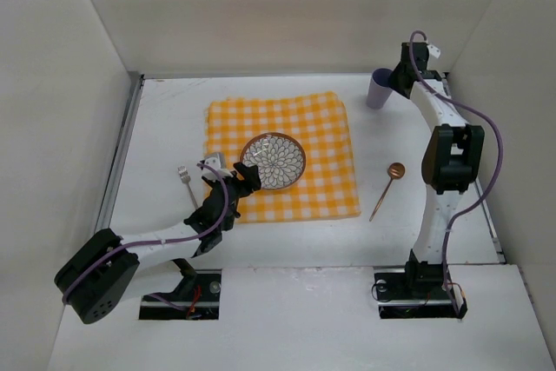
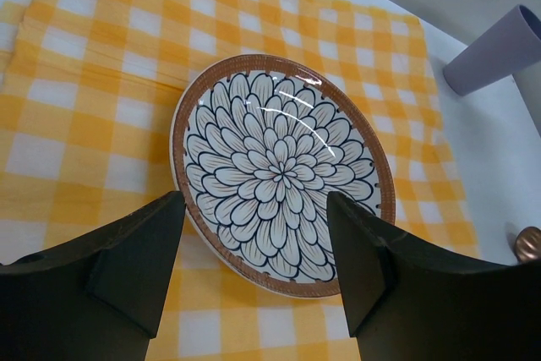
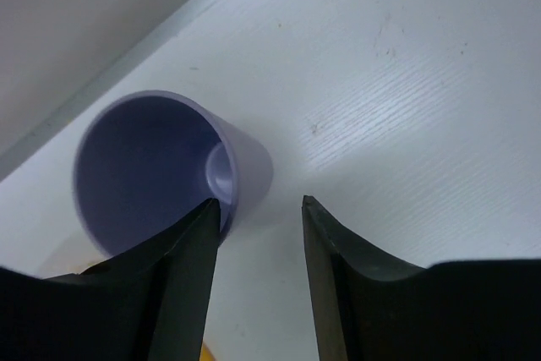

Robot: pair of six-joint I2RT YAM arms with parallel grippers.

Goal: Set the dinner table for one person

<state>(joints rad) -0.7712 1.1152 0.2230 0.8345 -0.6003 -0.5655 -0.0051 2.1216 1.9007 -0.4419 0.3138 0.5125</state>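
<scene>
The left arm [image 1: 156, 245] and the right arm [image 1: 432, 223] are built alike: white tube-shaped links joined by chunky black joint housings [image 1: 452, 158]. A thin purple cable [image 1: 501, 149] runs in loose loops along each arm. Each arm rises from a black base [image 1: 417, 288] where bits of red and orange wiring show. The left gripper [image 2: 254, 200] has two broad, matte black fingers [image 2: 127, 268] with blunt wedge tips. The right gripper [image 3: 259, 202] has the same dark fingers, narrowing to thin edges.

The cloth [image 1: 321, 119] lies at the centre of the dinner table [image 1: 287, 241]. The plate [image 1: 274, 162] rests on the cloth. The fork [image 1: 185, 178] lies on the table just left of the cloth. The spoon [image 1: 387, 187] lies to the cloth's right, apart from it. The cup [image 1: 380, 89] stands behind the spoon, at the far right.
</scene>
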